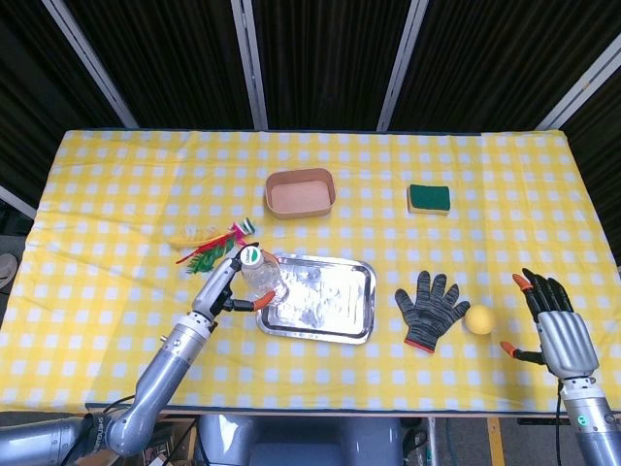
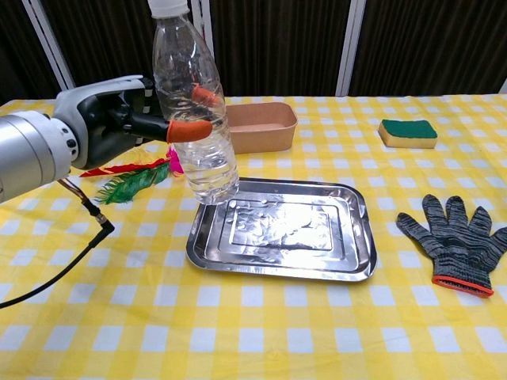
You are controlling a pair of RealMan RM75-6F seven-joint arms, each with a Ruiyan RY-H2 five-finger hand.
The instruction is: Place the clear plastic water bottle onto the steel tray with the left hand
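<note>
My left hand (image 2: 119, 119) (image 1: 225, 288) grips the clear plastic water bottle (image 2: 192, 111) (image 1: 260, 276) around its middle and holds it upright in the air. The bottle hangs over the left edge of the steel tray (image 2: 285, 229) (image 1: 325, 296), its base just above the rim. Its white cap is cut off by the top of the chest view. My right hand (image 1: 555, 325) rests open at the table's front right, far from the tray, holding nothing.
A feather toy (image 2: 131, 178) lies left of the tray. A brown paper bowl (image 2: 254, 125) stands behind it. A grey knit glove (image 2: 458, 237), a yellow ball (image 1: 479, 319) and a green sponge (image 2: 407, 132) lie to the right.
</note>
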